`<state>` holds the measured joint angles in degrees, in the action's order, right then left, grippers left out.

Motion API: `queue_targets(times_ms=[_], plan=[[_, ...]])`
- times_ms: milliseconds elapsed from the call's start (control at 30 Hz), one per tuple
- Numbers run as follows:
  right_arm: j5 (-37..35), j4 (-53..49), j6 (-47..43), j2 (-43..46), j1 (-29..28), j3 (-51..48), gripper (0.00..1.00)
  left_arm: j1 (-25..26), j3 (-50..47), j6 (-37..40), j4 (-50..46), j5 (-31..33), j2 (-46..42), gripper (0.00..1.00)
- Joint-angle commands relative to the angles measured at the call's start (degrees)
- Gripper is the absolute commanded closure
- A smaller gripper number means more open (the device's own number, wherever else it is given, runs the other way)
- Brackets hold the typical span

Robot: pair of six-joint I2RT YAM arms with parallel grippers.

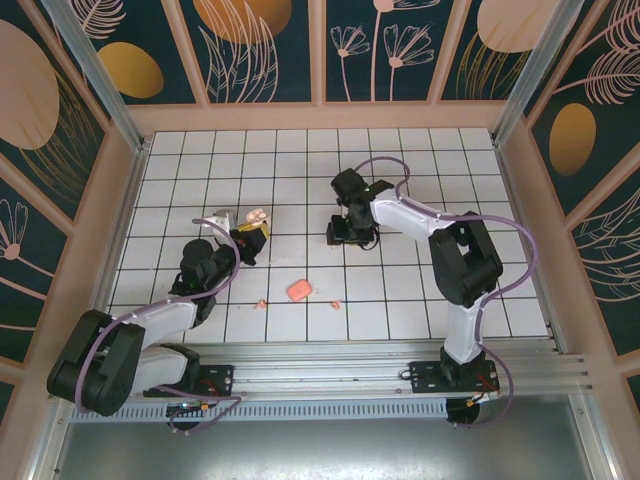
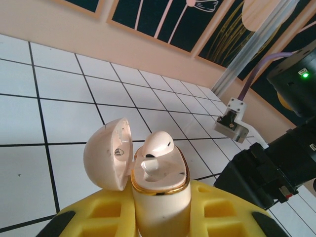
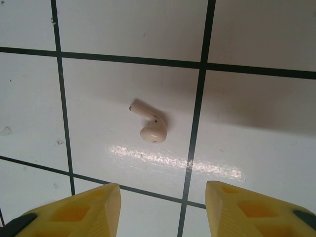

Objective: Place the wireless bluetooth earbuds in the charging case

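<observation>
Charging case [image 2: 160, 202]: smooth glossy cream plastic with a shiny gold metallic rim. Lid [image 2: 106, 158]: same gloss, a few dark specks. Seated earbud [image 2: 158, 145]: glossy pale plastic. Loose earbud [image 3: 152, 129]: smooth, slight sheen. Right fingers [image 3: 74, 212]: yellow matt plastic with moulded pockets. Worktop [image 3: 256, 118]: white tile-look, smooth, semi-gloss with a streak of glare, dark grid lines, a few scuffs. Rail [image 1: 350, 362]: bare brushed metal. Arm shell [image 1: 405, 215]: glossy white plastic, black plastic joints.

You see a white tiled counter [image 1: 420, 300] with black grid lines, enclosed by dark floral wall panels [image 1: 260, 50].
</observation>
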<state>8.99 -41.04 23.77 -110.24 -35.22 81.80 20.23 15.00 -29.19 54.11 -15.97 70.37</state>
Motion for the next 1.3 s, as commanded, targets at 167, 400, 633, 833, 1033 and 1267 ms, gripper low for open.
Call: queue_targets(times_ms=[167,400,633,833,1033,1267], plan=[[0.5,-1.4,-1.6,-5.3,0.2,3.4,0.52,-0.5,0.6,-1.6,3.2,0.2,1.1,0.84],[0.4,-0.5,-1.8,-8.6,0.2,5.2,0.57,-0.5,0.9,-1.4,4.1,0.2,1.8,0.85],[1.1,0.5,-1.9,-11.0,0.2,6.6,0.60,-0.5,1.6,-0.9,3.5,0.0,2.6,0.85],[0.9,0.3,-2.3,-12.2,0.0,7.4,0.67,-0.4,1.8,-0.5,3.3,0.1,2.7,0.84],[0.0,-1.2,-2.8,-10.8,-0.3,5.9,0.74,-0.5,2.6,1.1,0.8,-0.2,1.5,0.84],[-1.1,-2.3,-1.8,-4.3,-0.3,-0.5,0.75,-0.5,3.5,2.4,-1.5,-0.8,0.5,0.84]])
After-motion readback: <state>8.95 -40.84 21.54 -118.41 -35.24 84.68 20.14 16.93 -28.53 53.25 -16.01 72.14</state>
